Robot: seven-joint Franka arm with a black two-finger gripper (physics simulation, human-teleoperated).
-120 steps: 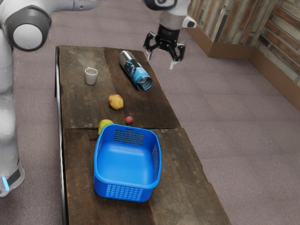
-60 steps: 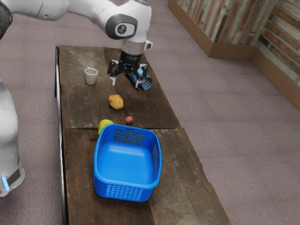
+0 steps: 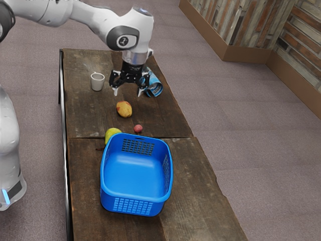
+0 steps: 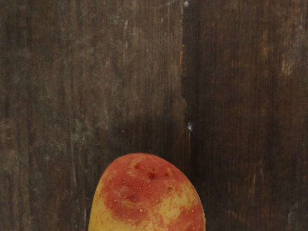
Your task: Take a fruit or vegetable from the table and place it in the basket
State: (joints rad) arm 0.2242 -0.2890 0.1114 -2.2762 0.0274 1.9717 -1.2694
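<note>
Your claw [image 3: 128,92] has its fingers spread, nothing between them, up past the far rim of the basket [image 3: 133,197]. Red-yellow fruit [image 3: 124,109] sits on the worktop [image 3: 195,201] that same side. Come down off-centre and imo it'll roll away.

**One High View, One Close View**

The exterior view looks from above and beside the arm [image 3: 90,17], slanting down along the table [image 3: 200,201]. It stands well back; the blue basket [image 3: 134,175] lies nearer to it, the cup [image 3: 98,83] and bottle [image 3: 155,89] farther off. The wrist view looks from the arm's end, facing down at the wood from close above. Both views share the red-and-yellow fruit [image 3: 124,109] and a patch of tabletop beside it.
</note>
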